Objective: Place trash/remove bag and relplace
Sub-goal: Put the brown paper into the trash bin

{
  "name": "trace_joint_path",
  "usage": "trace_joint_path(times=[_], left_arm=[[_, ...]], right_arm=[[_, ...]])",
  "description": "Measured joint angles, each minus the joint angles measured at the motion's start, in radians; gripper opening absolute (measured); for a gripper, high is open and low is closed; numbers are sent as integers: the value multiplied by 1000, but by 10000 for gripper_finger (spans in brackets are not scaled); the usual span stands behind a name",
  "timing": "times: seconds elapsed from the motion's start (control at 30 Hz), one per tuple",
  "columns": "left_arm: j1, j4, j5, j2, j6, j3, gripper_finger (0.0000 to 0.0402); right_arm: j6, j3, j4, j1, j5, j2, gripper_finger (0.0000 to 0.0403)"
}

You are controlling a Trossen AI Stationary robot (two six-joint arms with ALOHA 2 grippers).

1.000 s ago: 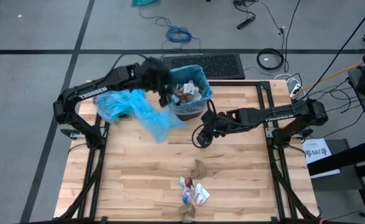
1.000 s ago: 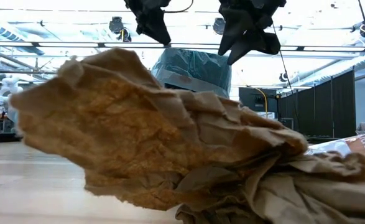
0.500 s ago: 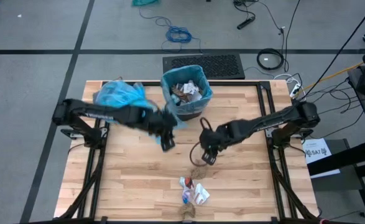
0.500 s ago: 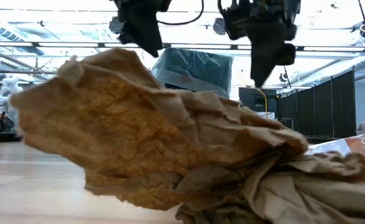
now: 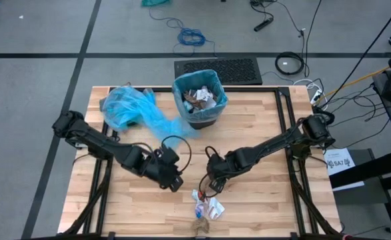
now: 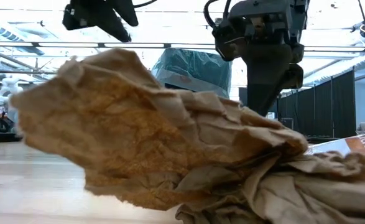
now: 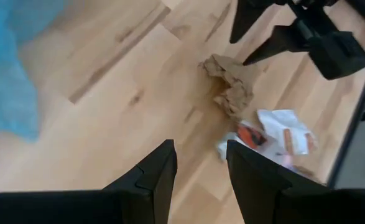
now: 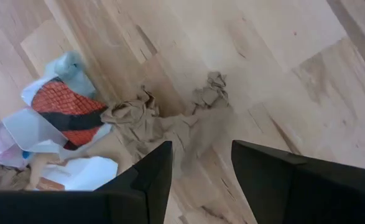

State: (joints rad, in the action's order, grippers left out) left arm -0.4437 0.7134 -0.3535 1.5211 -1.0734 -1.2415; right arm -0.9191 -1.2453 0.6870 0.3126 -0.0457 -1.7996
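Trash location: the loose trash (image 5: 207, 203) lies in a small heap near the front edge of the worktop (image 5: 262, 200); you have a brown paper wad (image 8: 163, 121), white scraps and a red-patterned wrapper (image 8: 67, 106) touching one another
Handling: you should expect light, soft, crushable paper that will slide on the smooth wood; nothing in the heap looks fragile or heavy
Grasp point: take the brown paper wad at its thick crumpled middle, not at a thin trailing edge, which would likely tear or slip free
Right claw: the right claw (image 5: 212, 187) hangs just above the brown paper wad, fingers spread and released, grasping nothing
Left claw: the left claw (image 5: 172, 180) hovers near the heap on its left side, fingers parted, released and empty
Bin: the trash bin (image 5: 200, 98) stands at the rear of the worktop, lined with a teal bag and already holding crumpled white and brown scraps close to its rim
Spare bag: the loose blue bag (image 5: 135, 110) lies crumpled on the worktop just beside the bin; it appears empty, though its folds hide the inside
Caution: the bin looks nearly full, so you may need to press new scraps down
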Motion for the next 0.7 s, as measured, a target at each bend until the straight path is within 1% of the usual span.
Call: trace_joint_path(times=[0.13, 0.27, 0.37, 0.57, 0.7], left_arm=[[-49, 0, -17, 0, -96, 0, 146], [-91, 0, -57, 0, -151, 0, 146], [-103, -7, -70, 0, -152, 0, 146], [-117, -9, -72, 0, -151, 0, 146], [-123, -9, -71, 0, -128, 0, 146]], right_arm=[[2, 0, 0, -6, -4, 0, 157], [2, 0, 5, -13, -4, 0, 157], [-18, 0, 4, -12, 0, 0, 157], [-179, 0, 4, -10, 0, 0, 157], [-222, 0, -11, -4, -9, -1, 157]])
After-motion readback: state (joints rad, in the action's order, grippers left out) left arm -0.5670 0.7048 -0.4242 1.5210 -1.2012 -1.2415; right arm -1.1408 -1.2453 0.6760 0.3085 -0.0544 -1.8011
